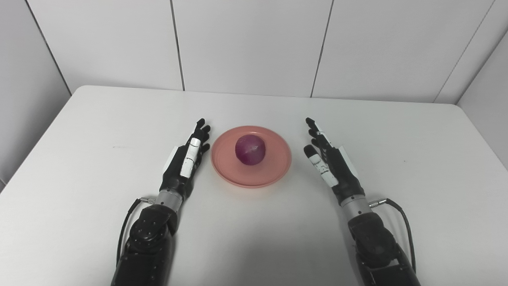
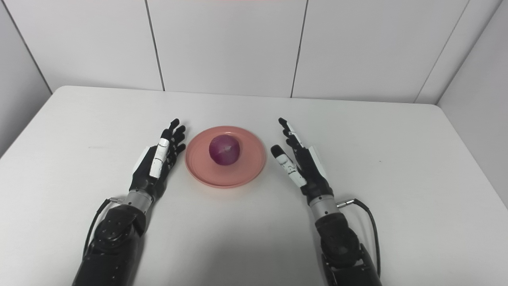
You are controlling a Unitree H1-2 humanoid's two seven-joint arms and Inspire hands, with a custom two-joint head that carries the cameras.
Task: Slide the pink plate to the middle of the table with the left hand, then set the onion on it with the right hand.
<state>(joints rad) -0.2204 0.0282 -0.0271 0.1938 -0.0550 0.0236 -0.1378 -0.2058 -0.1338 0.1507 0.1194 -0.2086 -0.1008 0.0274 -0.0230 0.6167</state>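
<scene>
The left hand (image 1: 186, 161) lies low over the tabletop (image 1: 99, 131) with its fingers stretched forward and slightly spread, holding nothing; its fingertips (image 1: 201, 123) point toward the far wall and sit just beside the left rim of the pink plate (image 1: 226, 169), though whether they touch it cannot be told. White panels run along the back of the hand and one finger, and no writing can be read on them. The right hand (image 1: 331, 161) mirrors it on the other side, also empty, fingers extended and apart with the thumb held out toward the plate, standing near the plate's right rim with a clear strip of white surface between. It carries the same white panels, again with no legible marks. A thin black cable (image 1: 403, 216) loops out from the right wrist, and a similar one (image 1: 127, 216) curves beside the left forearm. Between the two hands the pink plate rests flat around the middle of the tabletop, and the purple-red onion (image 1: 250, 149) sits on it, a little back of its centre. The plate and onion show no label or brand. Behind the tabletop rise pale wall panels (image 1: 254, 43) divided by dark seams
</scene>
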